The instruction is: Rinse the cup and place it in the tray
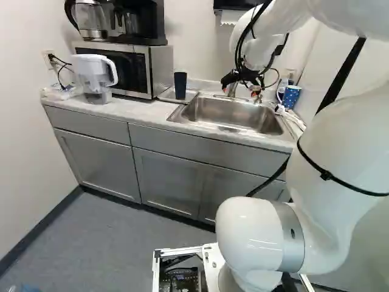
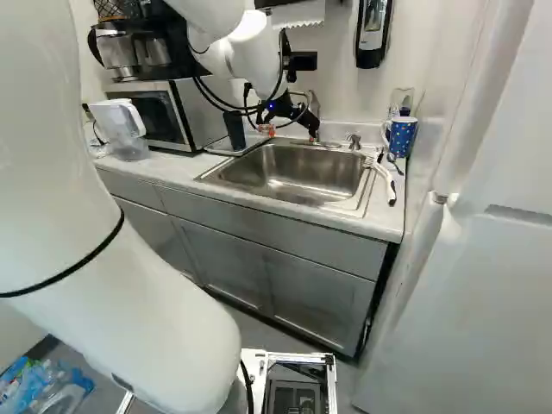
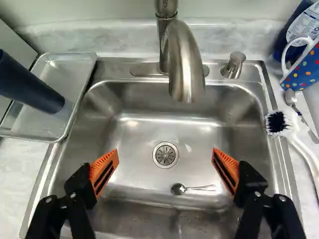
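Observation:
My gripper (image 1: pixel 239 92) hangs over the sink in the left base view. In the wrist view the gripper (image 3: pixel 165 153) is open, its orange-padded fingers wide apart with nothing between them. A dark blue cup (image 3: pixel 31 85) stands upright in the shallow metal tray (image 3: pixel 62 74), beside the sink and beyond one finger. The same cup (image 2: pixel 235 131) shows next to the microwave in the right base view. Under the gripper lies the steel sink (image 3: pixel 139 134), with a drain in its floor. The faucet (image 3: pixel 185 64) arches over the basin ahead of the fingers.
A small spoon (image 3: pixel 179 188) lies in the basin. On the sink's other side are a white brush (image 3: pixel 299 144), another spoon (image 3: pixel 291 97), a dotted blue mug (image 3: pixel 305 69) and a bottle. The microwave (image 1: pixel 130 67) and a water pitcher (image 1: pixel 94 76) stand farther along the counter.

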You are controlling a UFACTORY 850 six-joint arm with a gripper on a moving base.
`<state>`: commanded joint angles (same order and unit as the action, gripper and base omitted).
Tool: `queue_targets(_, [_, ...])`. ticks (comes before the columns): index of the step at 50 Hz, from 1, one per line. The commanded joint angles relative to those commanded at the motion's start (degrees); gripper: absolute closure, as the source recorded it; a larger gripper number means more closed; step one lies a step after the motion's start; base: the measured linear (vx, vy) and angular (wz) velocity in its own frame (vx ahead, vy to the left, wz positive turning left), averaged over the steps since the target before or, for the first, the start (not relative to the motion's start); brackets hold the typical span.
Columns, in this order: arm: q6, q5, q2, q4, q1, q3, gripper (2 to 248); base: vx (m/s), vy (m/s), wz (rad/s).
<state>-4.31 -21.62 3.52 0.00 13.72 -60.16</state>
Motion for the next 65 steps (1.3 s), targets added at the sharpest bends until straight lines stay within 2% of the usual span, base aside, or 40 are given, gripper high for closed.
queue_targets(65, [0.00, 0.00, 0.00, 0.00, 0.00, 0.00, 3, -0.107, 0.030, 0.005])
